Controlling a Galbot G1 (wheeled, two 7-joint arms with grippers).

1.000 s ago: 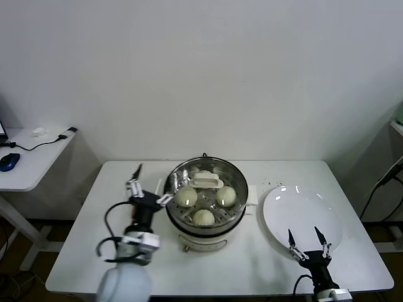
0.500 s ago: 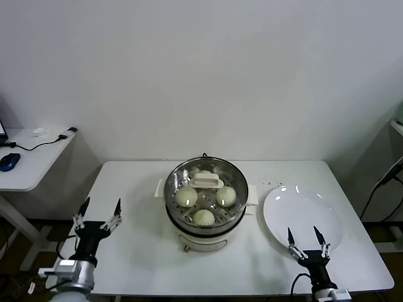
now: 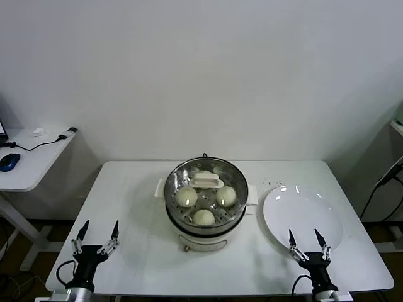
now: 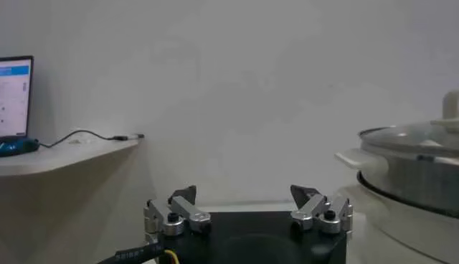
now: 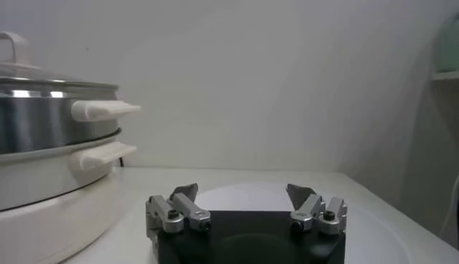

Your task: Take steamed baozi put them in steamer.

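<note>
three steamed baozi [image 3: 203,204] show through the glass lid [image 3: 206,192] that sits on the steamer [image 3: 206,225], which stands at the middle of the desk [image 3: 138,182]; a fourth may hide under the lid's white handle [image 3: 207,181], but we cannot tell. the white plate [image 3: 302,217] toward the right edge of the desk carries nothing.

we judge the loading done, so the step in hand is parking the arms cleanly. the left gripper [image 3: 96,236] sits at the front left corner of the desk, well apart from the steamer, with its fingers [image 4: 183,208] released and spread wide, grasping nothing. the right gripper [image 3: 308,244] hovers at the front edge, just by the near rim of the plate, fingers [image 5: 185,206] likewise released and empty.

to do this well, we would leave both sets of fingers spread and unloaded, and hold the arms low and clear of the pot's white side handles [image 5: 104,110], which jut out toward the right wrist. if the right arm moves at all, we would draw it straight back off the front edge rather than sideways, since a nudge could slide the plate. the left arm has bare desk around it and needs less care. we would not touch the lid again; it looks seated evenly on the rim.
</note>
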